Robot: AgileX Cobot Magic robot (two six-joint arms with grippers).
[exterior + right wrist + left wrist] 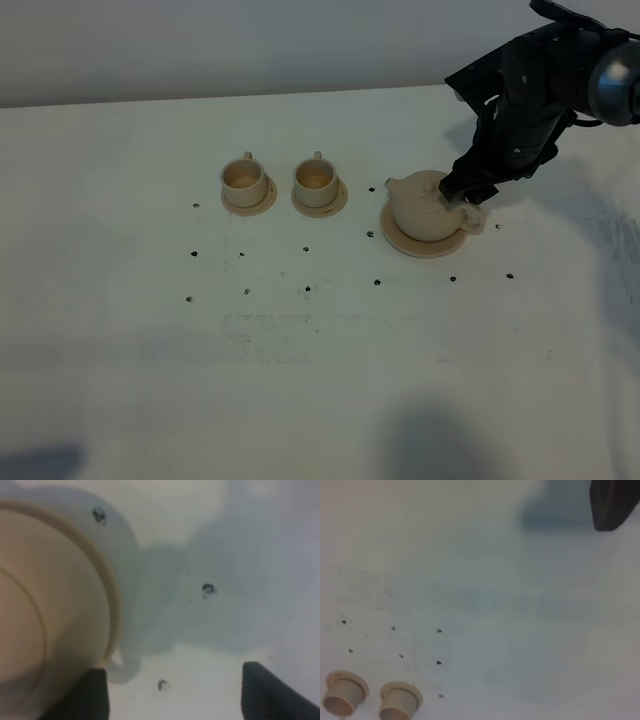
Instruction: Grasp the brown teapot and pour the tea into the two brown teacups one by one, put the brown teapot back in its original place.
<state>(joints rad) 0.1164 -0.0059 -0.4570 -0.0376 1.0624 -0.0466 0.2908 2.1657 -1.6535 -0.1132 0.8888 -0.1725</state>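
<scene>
There, brown teapot upright on saucer, spout toward nearer teacup.

The right arm is matte black and angular, with a rounded silvery-grey joint and dark fingers

A flat white matte tabletop fills the high camera's view, meeting a plain pale grey wall along its far edge. Small dark round dots lie scattered across its middle in loose rows, just beyond a faint, smudged straight line. A soft grey shadow pools at the near edge.
</scene>
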